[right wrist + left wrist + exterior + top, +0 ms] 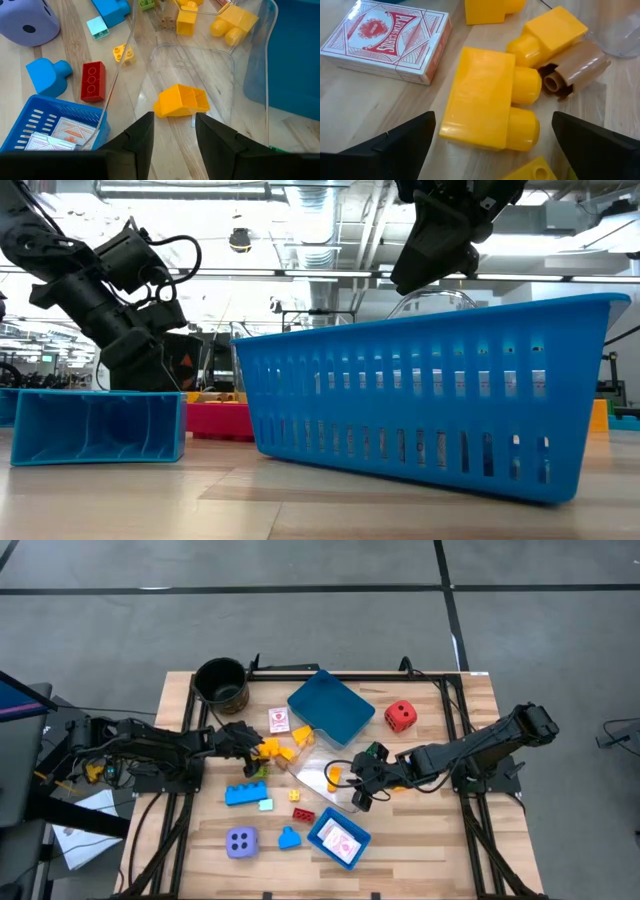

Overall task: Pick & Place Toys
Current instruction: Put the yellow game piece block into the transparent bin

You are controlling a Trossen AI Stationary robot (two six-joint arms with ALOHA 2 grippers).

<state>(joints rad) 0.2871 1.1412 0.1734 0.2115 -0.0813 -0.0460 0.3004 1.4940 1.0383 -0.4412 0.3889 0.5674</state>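
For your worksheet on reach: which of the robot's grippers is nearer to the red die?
Right. The right gripper sits just below-left of the red die in the high view; the left gripper is farther, beyond the large blue tray, among yellow bricks.

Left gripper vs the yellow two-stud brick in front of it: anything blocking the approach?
Nothing visible blocks it. The left gripper is open, one finger on each side of the yellow brick, bare table between. A tan piece and another yellow brick lie just past it; the card box sits off to one side.
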